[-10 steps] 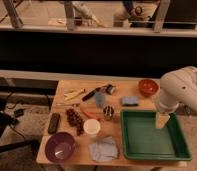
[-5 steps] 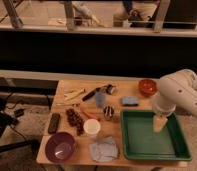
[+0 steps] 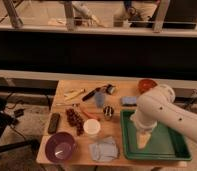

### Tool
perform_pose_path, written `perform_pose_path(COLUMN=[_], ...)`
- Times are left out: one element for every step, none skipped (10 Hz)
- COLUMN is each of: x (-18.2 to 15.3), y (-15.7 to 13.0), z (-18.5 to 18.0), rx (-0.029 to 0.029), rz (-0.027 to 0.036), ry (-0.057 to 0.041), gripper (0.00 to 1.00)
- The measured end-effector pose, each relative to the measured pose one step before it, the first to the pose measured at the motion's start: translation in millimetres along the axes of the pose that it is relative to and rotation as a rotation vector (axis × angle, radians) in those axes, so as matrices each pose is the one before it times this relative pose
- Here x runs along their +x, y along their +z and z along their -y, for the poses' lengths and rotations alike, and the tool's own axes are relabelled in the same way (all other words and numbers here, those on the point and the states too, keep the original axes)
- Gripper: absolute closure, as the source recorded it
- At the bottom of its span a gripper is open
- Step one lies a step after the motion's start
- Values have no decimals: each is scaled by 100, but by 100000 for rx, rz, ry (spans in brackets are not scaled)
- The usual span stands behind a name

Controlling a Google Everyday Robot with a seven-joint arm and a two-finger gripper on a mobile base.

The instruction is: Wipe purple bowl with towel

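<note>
The gripper hangs low over the left part of the green tray, its jaws spread with nothing between them. The purple bowl sits upright at the front left corner of the table. The towel lies crumpled just right of it, in front of the white cup, apart from the gripper

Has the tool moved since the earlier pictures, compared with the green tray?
Yes. The tool has moved left and toward the camera over the green tray, now above its left side.
</note>
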Motion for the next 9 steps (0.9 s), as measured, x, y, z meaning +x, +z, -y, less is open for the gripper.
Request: perform_pose_path(x=[-1952,-1126,-680,-168,181,-28,-74,-146,-492], y=[746,699,287,86,-10,-1,21,123,558], z=[-1470,-946,-334,-23,-5,13,10,-69,-468], rx=[868,-146,2,134,218,-12,-93,-444,-2371], rz=[1833,931,529,-38,-387,37,160,674,508], ry=[-3924,-2758,-1599,-647,61,-41,-20,179,-1746], gripper=[20,20,20,20,20,20,20,20,20])
